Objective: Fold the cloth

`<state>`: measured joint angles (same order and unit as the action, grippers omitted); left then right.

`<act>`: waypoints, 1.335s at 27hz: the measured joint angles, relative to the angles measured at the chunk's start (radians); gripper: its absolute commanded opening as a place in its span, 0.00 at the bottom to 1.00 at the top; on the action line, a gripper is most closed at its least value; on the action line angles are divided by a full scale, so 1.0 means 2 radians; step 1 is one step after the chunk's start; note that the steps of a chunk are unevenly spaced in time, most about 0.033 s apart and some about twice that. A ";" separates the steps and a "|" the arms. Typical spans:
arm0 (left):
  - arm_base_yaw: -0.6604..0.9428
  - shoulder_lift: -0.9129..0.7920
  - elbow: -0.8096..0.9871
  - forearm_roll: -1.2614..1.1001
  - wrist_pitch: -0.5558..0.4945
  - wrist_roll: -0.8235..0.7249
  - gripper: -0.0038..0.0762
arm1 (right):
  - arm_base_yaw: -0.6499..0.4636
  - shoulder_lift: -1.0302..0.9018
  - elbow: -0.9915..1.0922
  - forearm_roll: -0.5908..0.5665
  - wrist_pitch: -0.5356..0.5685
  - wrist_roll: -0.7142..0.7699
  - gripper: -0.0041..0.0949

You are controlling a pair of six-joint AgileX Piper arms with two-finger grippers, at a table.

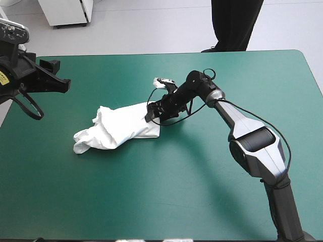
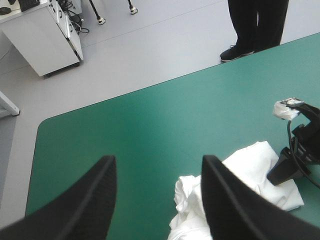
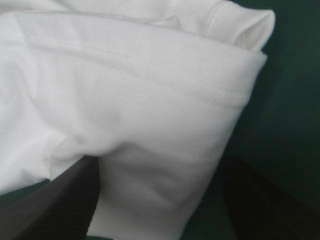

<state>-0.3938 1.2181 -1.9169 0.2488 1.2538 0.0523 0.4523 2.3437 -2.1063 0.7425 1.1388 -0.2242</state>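
Two black fingers of the right gripper (image 3: pixel 159 162) stand apart, released, nothing pinched. They straddle the near end of the T-shirt (image 3: pixel 125 90), white cloth lying in the gap between them. I can't tell if either finger actually touches the fabric. From above, the right gripper (image 1: pixel 153 113) sits low at the shirt's right end, about mid-table.

T-shirt (image 1: pixel 118 130) is a crumpled, elongated heap on the teal-green cover (image 1: pixel 202 191). Its long axis runs from the right gripper toward the table's left edge, dipping slightly toward the near side. The wider, bunched end points left and the narrower end is at the gripper. In the right wrist view I see a stitched hem line and a rolled open fold at one corner. The rest of the cloth is cut off, so I can't name the part.

Left gripper (image 2: pixel 157 160) is also released, fingers wide, raised over the table's far-left corner, well apart from the shirt. One of its fingers hides part of the T-shirt (image 2: pixel 240 170) in its own view. From above, the left gripper (image 1: pixel 59 75) is partly cut off.
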 measured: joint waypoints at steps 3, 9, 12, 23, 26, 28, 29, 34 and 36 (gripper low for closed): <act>0.000 0.000 0.000 -0.004 0.000 0.000 0.52 | 0.005 0.007 0.000 0.001 -0.006 -0.017 0.05; 0.000 0.000 0.000 -0.007 0.000 0.000 0.50 | 0.004 0.008 0.000 -0.017 -0.007 -0.018 0.04; 0.000 0.000 0.000 -0.009 0.000 0.000 0.50 | -0.002 0.003 0.000 -0.066 0.009 0.002 0.04; 0.000 0.000 0.000 -0.031 0.000 0.000 0.50 | -0.093 -0.073 0.012 -0.202 0.045 0.031 0.04; 0.000 0.000 0.000 -0.035 0.000 0.000 0.50 | -0.128 -0.117 0.048 -0.216 0.045 0.032 0.04; 0.000 0.000 0.000 -0.037 0.000 0.000 0.50 | -0.156 -0.145 0.086 -0.223 0.045 0.032 0.04; 0.000 0.000 0.000 -0.039 0.000 0.000 0.50 | -0.168 -0.156 0.106 -0.227 0.045 0.032 0.04; 0.000 0.000 0.000 -0.048 0.000 0.001 0.50 | -0.245 -0.210 0.193 -0.242 0.045 0.027 0.04; 0.000 0.000 0.000 -0.049 0.000 0.001 0.50 | -0.277 -0.233 0.222 -0.255 0.045 0.026 0.04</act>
<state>-0.3938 1.2190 -1.9169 0.1502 1.2538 0.0551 -0.1010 1.8769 -1.6620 0.2329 1.2282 -0.1723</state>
